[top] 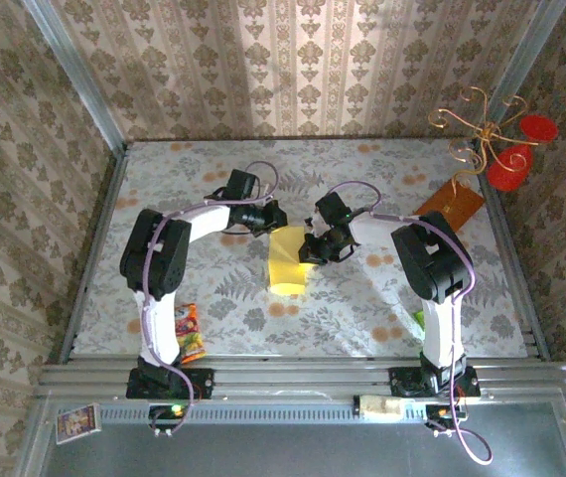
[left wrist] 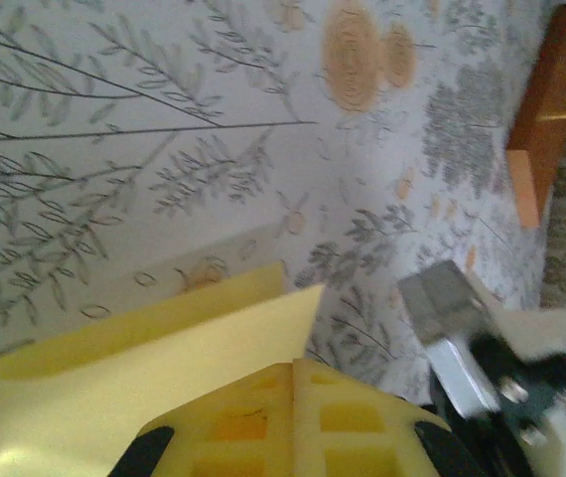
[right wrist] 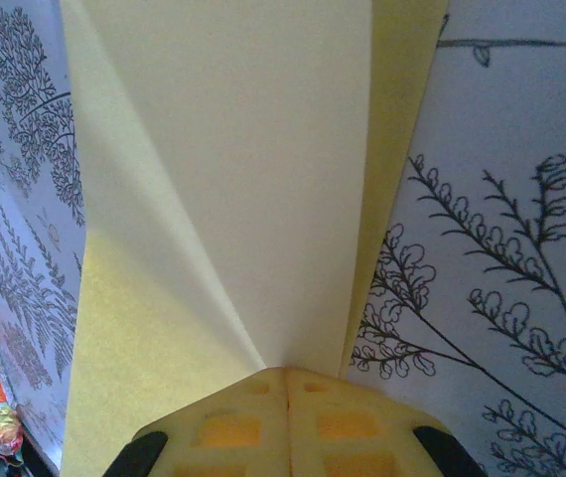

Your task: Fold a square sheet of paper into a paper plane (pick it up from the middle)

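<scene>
The square sheet of paper (top: 285,266) is pale yellow and lies folded into a narrow double layer at the middle of the table. My left gripper (top: 274,222) is at its far left corner and my right gripper (top: 312,249) at its right edge. In the left wrist view the yellow fingers meet with no gap, so the left gripper (left wrist: 293,366) is shut with the paper (left wrist: 144,368) running in under its tips. The right gripper (right wrist: 285,372) is shut too, and a crease of the paper (right wrist: 233,149) fans out from its tips.
An orange-brown board (top: 452,207) lies at the far right beside a gold wire stand with red discs (top: 509,149). A colourful snack packet (top: 190,333) sits by the left arm's base, and a small green packet (top: 419,320) by the right arm. Patterned walls close in the table.
</scene>
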